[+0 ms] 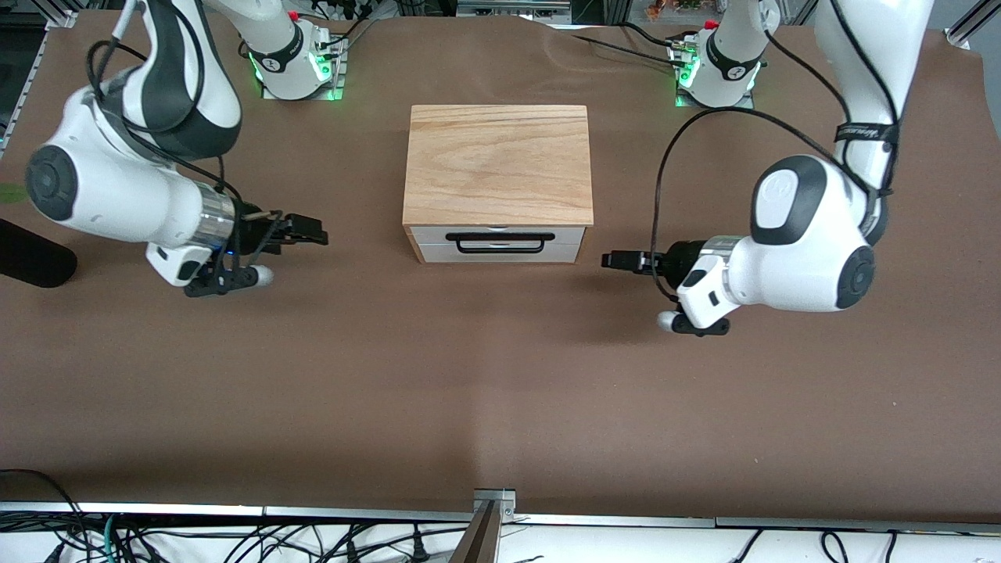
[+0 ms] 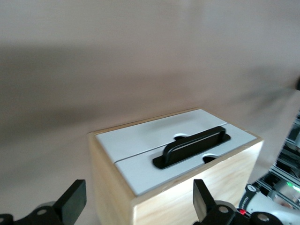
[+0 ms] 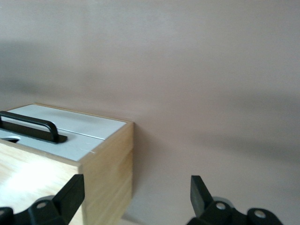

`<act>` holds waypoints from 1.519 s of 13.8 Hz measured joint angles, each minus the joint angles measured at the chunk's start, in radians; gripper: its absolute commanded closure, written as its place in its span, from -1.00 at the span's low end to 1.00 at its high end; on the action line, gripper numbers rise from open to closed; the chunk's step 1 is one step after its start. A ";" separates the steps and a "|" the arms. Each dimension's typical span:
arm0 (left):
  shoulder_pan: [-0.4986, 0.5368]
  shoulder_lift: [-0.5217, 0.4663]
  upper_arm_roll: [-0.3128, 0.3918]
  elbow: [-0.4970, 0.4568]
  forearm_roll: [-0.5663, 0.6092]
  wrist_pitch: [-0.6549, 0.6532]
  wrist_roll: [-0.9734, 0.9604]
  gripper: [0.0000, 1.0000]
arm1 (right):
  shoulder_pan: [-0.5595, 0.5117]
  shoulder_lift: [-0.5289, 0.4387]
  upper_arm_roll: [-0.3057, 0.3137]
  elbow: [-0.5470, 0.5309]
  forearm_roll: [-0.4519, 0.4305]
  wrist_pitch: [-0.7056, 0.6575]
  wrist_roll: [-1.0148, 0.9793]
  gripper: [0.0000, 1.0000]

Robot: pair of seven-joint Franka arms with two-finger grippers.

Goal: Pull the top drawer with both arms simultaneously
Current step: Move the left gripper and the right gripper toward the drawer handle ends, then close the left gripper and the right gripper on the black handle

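Note:
The wooden box (image 1: 498, 160) stands mid-table with its top drawer (image 1: 438, 233) shut, white front facing the front camera. The black bar handle (image 1: 500, 243) is free. My left gripper (image 1: 614, 260) is open and empty, high over the table beside the box's front corner toward the left arm's end, a gap away. My right gripper (image 1: 309, 231) is open and empty, beside the box toward the right arm's end, farther off. The left wrist view shows the handle (image 2: 194, 146) past my open left gripper (image 2: 138, 201). The right wrist view shows the handle (image 3: 28, 125) and my right gripper (image 3: 135, 192).
The brown table mat (image 1: 500, 391) spreads around the box. The arm bases (image 1: 297, 66) glow green along the table's edge farthest from the front camera. Black cables (image 1: 665, 180) hang from the left arm. A metal bracket (image 1: 494, 500) sits at the nearest table edge.

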State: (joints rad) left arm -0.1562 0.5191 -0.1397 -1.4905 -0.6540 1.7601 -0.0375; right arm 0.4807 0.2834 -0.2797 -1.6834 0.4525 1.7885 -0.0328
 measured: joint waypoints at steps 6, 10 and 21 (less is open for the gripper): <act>-0.025 0.159 -0.001 -0.002 -0.284 0.056 0.386 -1.00 | 0.058 0.104 0.001 0.004 0.290 0.058 -0.086 -1.00; -0.025 0.182 -0.001 -0.038 -0.391 0.055 0.548 -1.00 | 0.065 0.181 0.001 0.005 0.440 0.085 -0.218 -1.00; -0.038 0.181 -0.005 -0.231 -0.650 0.054 0.871 -0.38 | 0.125 0.307 0.001 -0.007 0.734 0.161 -0.448 -0.88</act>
State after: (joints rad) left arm -0.1942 0.6999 -0.1445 -1.7213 -1.3036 1.8145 0.8338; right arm 0.6053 0.5908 -0.2788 -1.6902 1.1863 1.9499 -0.4812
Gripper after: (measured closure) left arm 0.128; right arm 0.004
